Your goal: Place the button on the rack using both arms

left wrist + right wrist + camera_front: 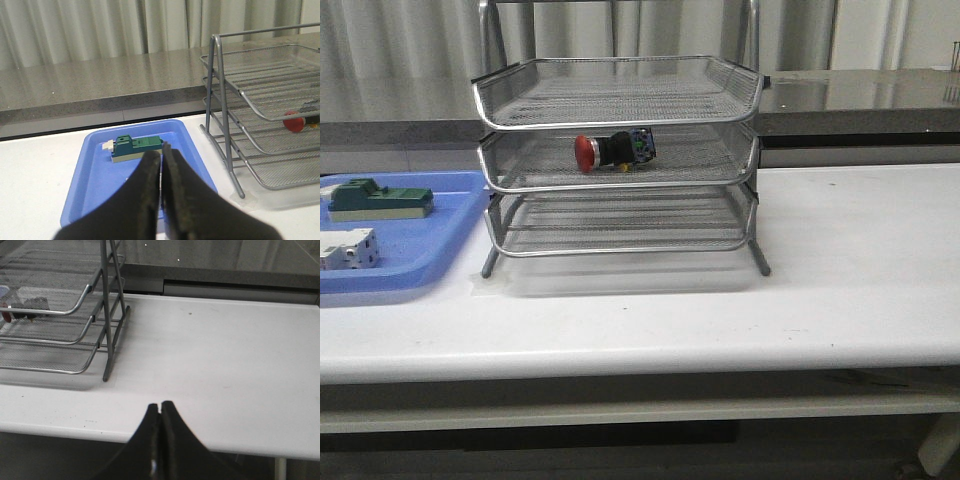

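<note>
**Button lying on the middle tier of the rack, both grippers closed and empty**

Front view: a white desk runs across the frame, with a grey stone-look counter behind it and pale curtains as backdrop. The rack stands on the desk left of centre, three wire-mesh tiers on slanted legs. The button lies on its side on the middle tier, red cap pointing left, black body and bluish end to the right. A blue tray sits just beside the rack on the left; in it are a green block and, nearer the camera, a white block. Neither arm shows in this view.

Left wrist view: the left gripper has its jaws pressed together with nothing between them. It is above the near part of the blue tray, and the green block lies in the far part. The rack stands beside the tray, and the button's red cap shows through the mesh of the middle tier. The counter and curtains fill the background.

Right wrist view: the right gripper is likewise closed and empty, over the desk's front edge. The rack stands well apart from it; the button is only dimly seen through the mesh.
</note>
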Robot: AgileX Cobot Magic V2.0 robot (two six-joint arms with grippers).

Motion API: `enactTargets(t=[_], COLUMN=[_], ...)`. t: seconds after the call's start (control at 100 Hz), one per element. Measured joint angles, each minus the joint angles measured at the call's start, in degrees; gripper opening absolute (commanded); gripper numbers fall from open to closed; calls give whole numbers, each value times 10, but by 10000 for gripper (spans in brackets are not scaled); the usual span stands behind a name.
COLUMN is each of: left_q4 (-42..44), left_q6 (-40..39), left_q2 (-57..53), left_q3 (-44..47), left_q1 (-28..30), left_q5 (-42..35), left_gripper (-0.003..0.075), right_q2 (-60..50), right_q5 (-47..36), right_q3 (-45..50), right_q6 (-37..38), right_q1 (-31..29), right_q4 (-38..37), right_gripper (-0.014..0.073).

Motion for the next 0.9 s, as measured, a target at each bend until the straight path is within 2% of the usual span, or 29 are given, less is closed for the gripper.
enactTargets(t=[0.31, 0.55, 0.9], left_q4=[0, 0, 0], left_q6=[0, 0, 0], left_q2=[0, 0, 0], left_q3=[0, 0, 0], left_q1=[0, 0, 0], left_q5=[0, 0, 0], left_gripper=[4, 4, 4], right_q2=[-98, -190, -195], right_q5=[-140, -174, -231], right_q3=[138, 240, 312], right_q6=[0, 0, 1], right_q1=[0, 0, -28], right_q4=[8, 21, 25], right_gripper=[-66, -66, -66])
